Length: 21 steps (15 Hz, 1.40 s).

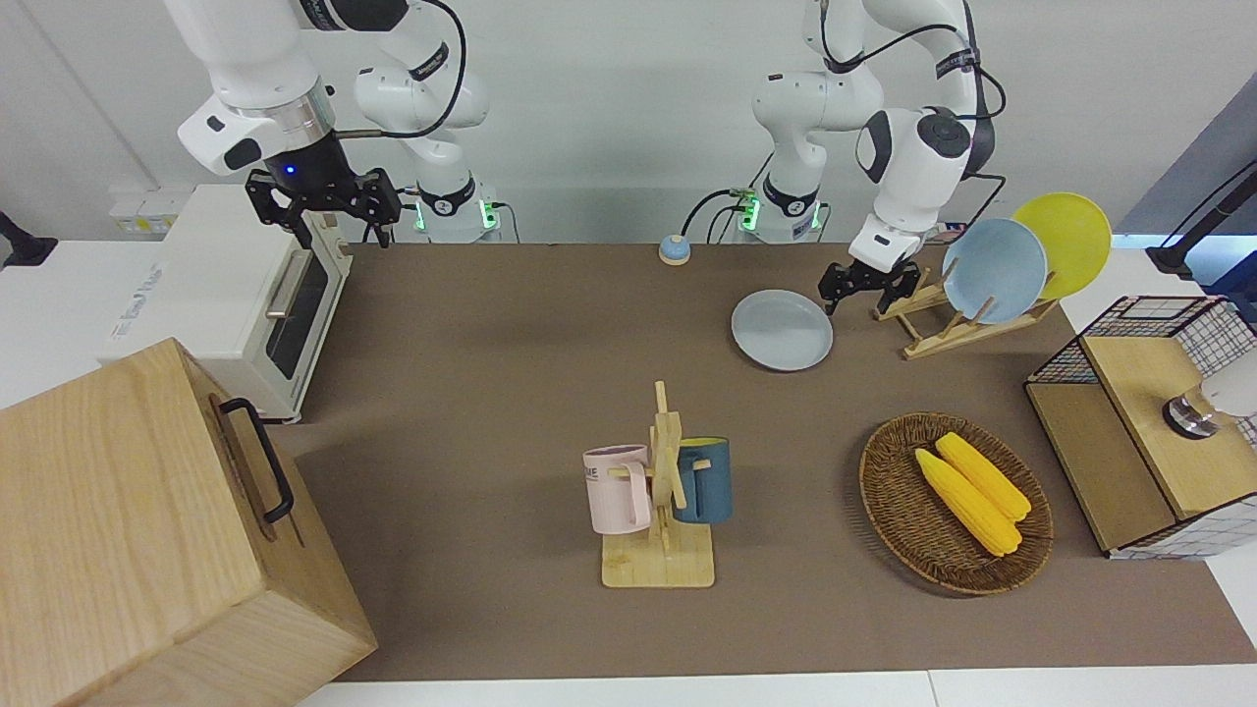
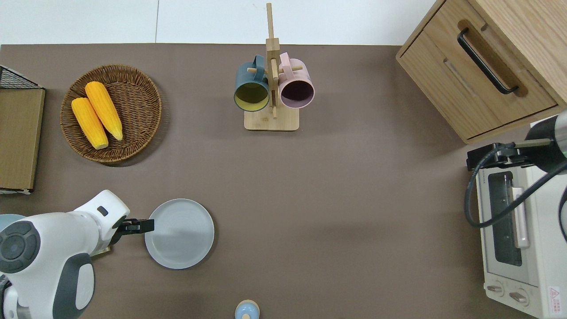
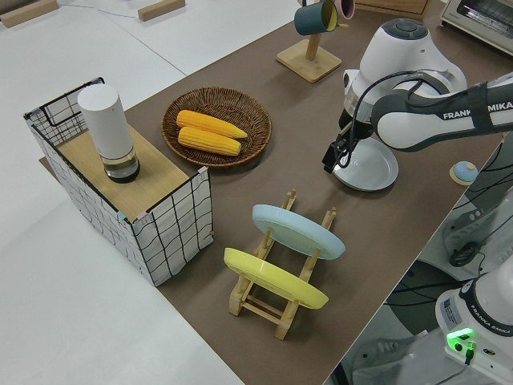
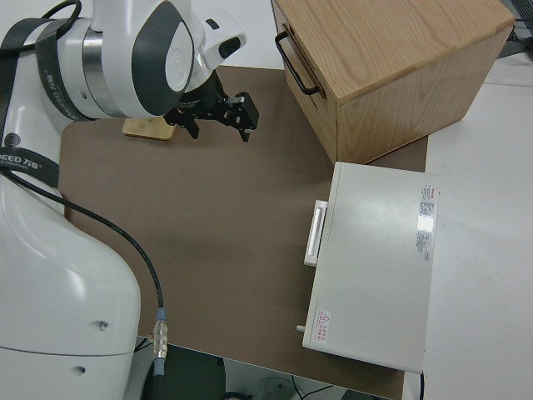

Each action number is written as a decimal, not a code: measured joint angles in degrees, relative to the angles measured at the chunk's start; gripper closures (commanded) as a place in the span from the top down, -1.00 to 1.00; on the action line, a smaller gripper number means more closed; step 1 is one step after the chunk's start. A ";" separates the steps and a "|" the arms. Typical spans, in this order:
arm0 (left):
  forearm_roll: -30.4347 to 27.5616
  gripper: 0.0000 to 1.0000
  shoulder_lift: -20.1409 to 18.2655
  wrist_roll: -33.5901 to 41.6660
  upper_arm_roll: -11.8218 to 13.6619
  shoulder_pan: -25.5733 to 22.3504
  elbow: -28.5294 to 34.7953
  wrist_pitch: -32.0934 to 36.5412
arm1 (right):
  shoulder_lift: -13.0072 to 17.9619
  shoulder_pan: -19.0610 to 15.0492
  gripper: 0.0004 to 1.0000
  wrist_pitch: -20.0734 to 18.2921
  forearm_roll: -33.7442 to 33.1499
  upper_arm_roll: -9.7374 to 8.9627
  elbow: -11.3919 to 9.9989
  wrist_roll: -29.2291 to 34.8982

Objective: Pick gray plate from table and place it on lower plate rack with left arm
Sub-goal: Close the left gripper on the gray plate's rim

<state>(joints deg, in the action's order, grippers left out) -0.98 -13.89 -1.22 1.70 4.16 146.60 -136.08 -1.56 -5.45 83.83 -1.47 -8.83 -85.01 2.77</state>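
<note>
Plates and cups sit on a brown table [image 1: 511, 393] with two white robot arms. Nearest the robots is a little blue knob [image 1: 674, 249]. A bit farther out lies the gray plate [image 2: 179, 233], flat on the table. The left gripper [image 2: 141, 226] is right at the plate's rim, on the side toward the left arm's end of the table. In the front view its fingers are spread wide and hold nothing, but no view shows if they touch the rim. The lower plate rack [image 1: 943, 319] stands just beside the gray plate, toward the left arm's end. The overhead view hides the rack under the arm, but the left side view shows it well: a light blue plate [image 3: 297, 231] and a yellow plate [image 3: 275, 278] lean in its slots. Farther from the robots is a round basket [image 2: 111, 113] with two yellow corn cobs [image 2: 96, 114] in it. A wooden mug stand [image 2: 271, 97] holds a dark blue mug [image 2: 251, 87] and a pink mug [image 2: 296, 86]. The right gripper [image 1: 322, 204] is parked with its fingers spread wide and nothing in them. At that end are a white toaster oven [image 4: 375, 265] and a wooden box [image 4: 391, 67] with a black handle.
</note>
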 measured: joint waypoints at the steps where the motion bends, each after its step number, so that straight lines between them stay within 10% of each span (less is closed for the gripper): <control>1: -0.01 0.98 1.15 0.00 -0.07 0.01 0.50 -1.75 | 0.00 0.00 0.97 0.00 0.00 0.00 0.00 0.00; 11: -0.04 0.82 8.82 -0.05 -0.99 0.04 2.41 -11.64 | 0.00 0.00 0.97 0.00 0.00 0.00 0.00 0.00; 17: -0.04 -1.00 8.65 -0.51 -1.09 0.09 2.39 -11.71 | 0.00 0.00 0.97 0.00 0.00 0.00 0.00 0.00; 21: -0.04 -1.00 8.26 -2.61 -1.30 1.96 2.39 -11.75 | 0.00 0.00 0.97 0.00 0.00 0.00 0.00 0.00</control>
<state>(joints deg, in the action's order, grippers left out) -1.02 -5.63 -3.83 0.40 6.12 149.00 -147.83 -1.56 -5.45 83.83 -1.47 -8.83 -85.01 2.77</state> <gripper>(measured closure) 0.824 0.013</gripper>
